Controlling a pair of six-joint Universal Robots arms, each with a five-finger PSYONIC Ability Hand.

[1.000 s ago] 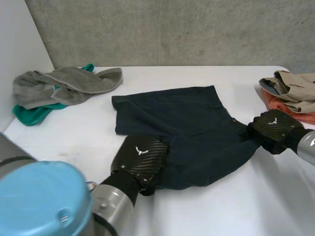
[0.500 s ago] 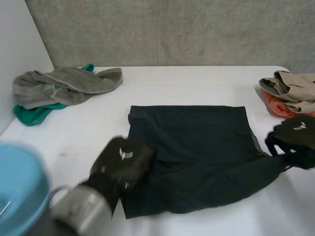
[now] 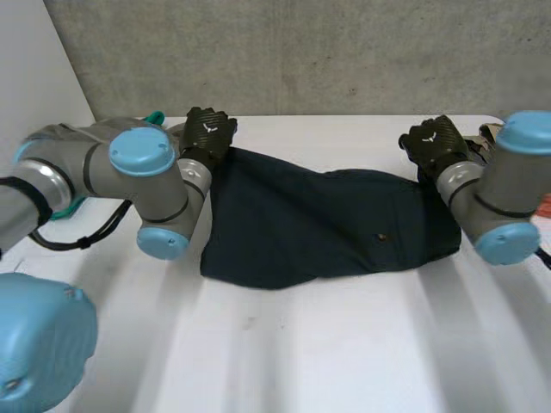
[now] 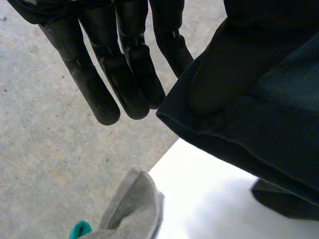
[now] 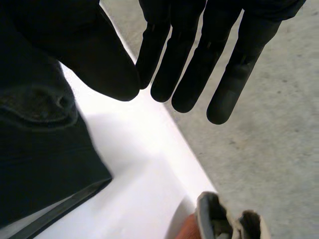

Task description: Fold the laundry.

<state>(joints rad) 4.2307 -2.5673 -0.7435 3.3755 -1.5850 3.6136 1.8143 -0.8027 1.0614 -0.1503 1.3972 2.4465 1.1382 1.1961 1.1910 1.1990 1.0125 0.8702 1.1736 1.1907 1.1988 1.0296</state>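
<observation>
A bare lab-style test station: plain white table (image 3: 344, 353), raw concrete wall (image 3: 344, 52), white side partition (image 3: 30, 77).

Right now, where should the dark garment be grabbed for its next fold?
Probably at the short end beside the left hand: the dark garment lies spread as a long band across the table, so coming from that side and pinching the end's corners should let it swing over.

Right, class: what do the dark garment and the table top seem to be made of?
Dark garment: matte woven cloth, likely cotton twill; fine weave and stitched hem show. Table top: smooth, white, faintly glossy, perhaps laminate; it carries soft reflections.
</observation>
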